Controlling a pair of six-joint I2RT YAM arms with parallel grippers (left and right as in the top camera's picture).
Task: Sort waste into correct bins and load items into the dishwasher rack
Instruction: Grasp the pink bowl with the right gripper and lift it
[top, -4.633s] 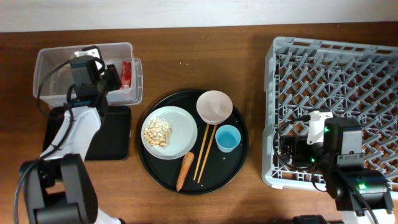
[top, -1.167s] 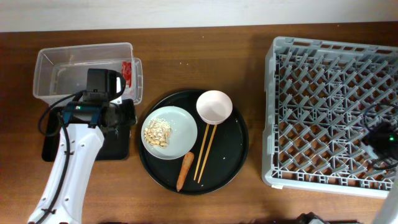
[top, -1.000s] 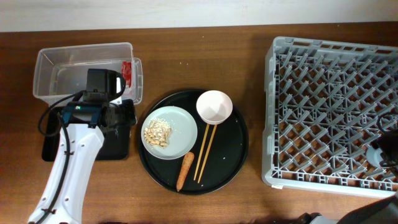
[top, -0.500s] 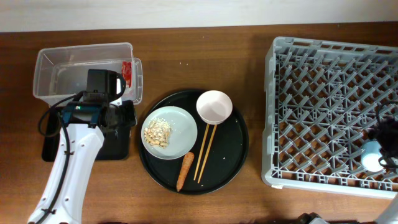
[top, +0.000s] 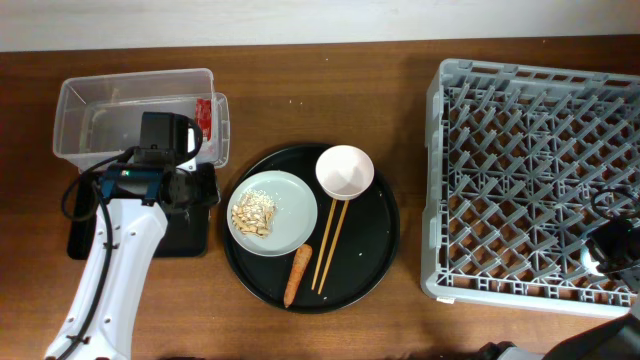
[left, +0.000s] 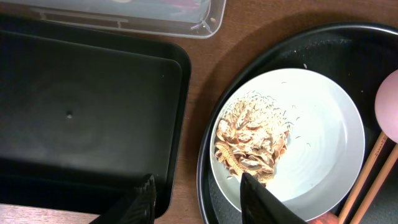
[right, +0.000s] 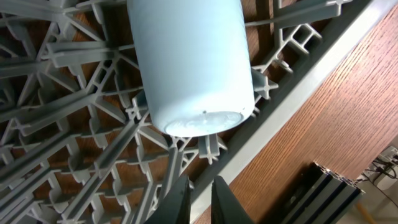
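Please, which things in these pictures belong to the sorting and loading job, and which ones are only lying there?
Belong to the job: red wrapper, food scraps, carrot stick, plate, white bowl, blue cup, clear tub, shallow black tray, dishwasher rack.
Only lying there: wooden chopsticks, round black tray.

Pale blue on the cup (right: 189, 62), plain grey on the rack (right: 74, 124) with its criss-cross lattice. Grey-green for the plate (left: 323, 155), beige with brown flecks for the scraps (left: 252, 140), matt black for the shallow tray (left: 74, 112). Orange carrot stick (top: 297, 272), white bowl (top: 345, 172), and red, seemingly, on the wrapper (top: 204, 113).
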